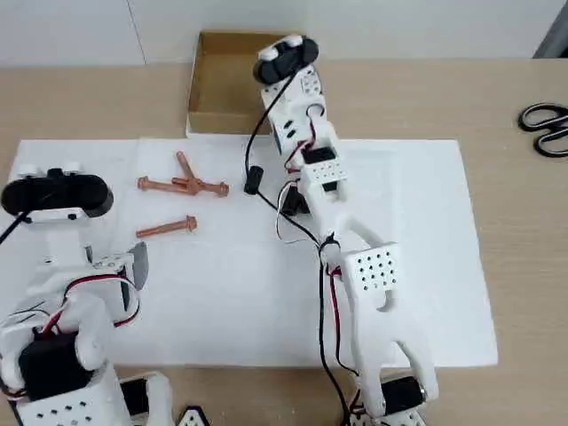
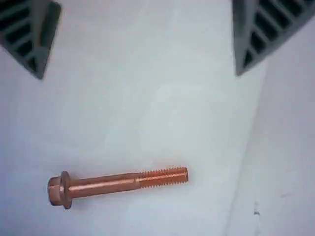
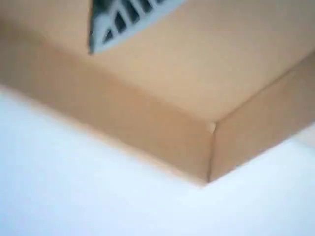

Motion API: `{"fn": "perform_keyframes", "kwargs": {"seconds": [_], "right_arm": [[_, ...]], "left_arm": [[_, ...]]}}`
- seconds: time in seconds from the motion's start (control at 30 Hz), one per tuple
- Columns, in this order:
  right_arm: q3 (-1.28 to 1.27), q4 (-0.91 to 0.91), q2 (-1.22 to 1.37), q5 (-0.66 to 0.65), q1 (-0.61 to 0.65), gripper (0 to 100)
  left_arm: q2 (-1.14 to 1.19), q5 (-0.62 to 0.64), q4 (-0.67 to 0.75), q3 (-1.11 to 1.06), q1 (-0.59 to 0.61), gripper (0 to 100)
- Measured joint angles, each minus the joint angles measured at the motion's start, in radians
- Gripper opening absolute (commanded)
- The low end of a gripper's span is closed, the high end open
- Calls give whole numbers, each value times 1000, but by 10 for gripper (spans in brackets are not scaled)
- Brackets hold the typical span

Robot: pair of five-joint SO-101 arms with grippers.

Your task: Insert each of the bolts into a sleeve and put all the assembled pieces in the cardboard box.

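Note:
Four copper bolts lie on the white sheet (image 1: 222, 293) at the left. Three of them (image 1: 184, 184) cross each other, and a single bolt (image 1: 167, 227) lies just nearer. My left gripper (image 2: 140, 73) hangs open above the sheet with a copper bolt (image 2: 118, 183) lying flat past its fingertips, not touched. In the high view the left arm's head (image 1: 55, 195) is left of the bolts. My right gripper (image 1: 284, 60) is stretched out to the right-hand edge of the cardboard box (image 1: 226, 84). The box's corner and brown wall (image 3: 147, 132) are close in front of it.
Black scissors (image 1: 546, 129) lie on the bare wooden table at the far right. The right arm's white links and cables (image 1: 319, 204) run across the middle of the sheet. The sheet between the two arms has open room.

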State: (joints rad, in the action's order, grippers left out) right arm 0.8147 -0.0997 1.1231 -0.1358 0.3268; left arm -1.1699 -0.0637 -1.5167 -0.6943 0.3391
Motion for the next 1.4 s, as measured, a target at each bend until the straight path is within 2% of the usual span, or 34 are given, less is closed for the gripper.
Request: {"fn": "perform_keyframes", "kwargs": {"seconds": [0.37, 0.87, 1.03, 1.13, 1.4], "right_arm": [[361, 623, -172, 0, -51, 188], [818, 1689, -342, 0, -58, 188], [824, 1771, -342, 6, -81, 188], [799, 1777, -342, 57, -86, 188], [489, 1778, -344, 199, -86, 188]], "left_arm": [[0, 0, 0, 0, 0, 236], [0, 0, 0, 0, 0, 236], [0, 0, 0, 0, 0, 236], [0, 0, 0, 0, 0, 236], [0, 0, -18, 0, 0, 236]]}}
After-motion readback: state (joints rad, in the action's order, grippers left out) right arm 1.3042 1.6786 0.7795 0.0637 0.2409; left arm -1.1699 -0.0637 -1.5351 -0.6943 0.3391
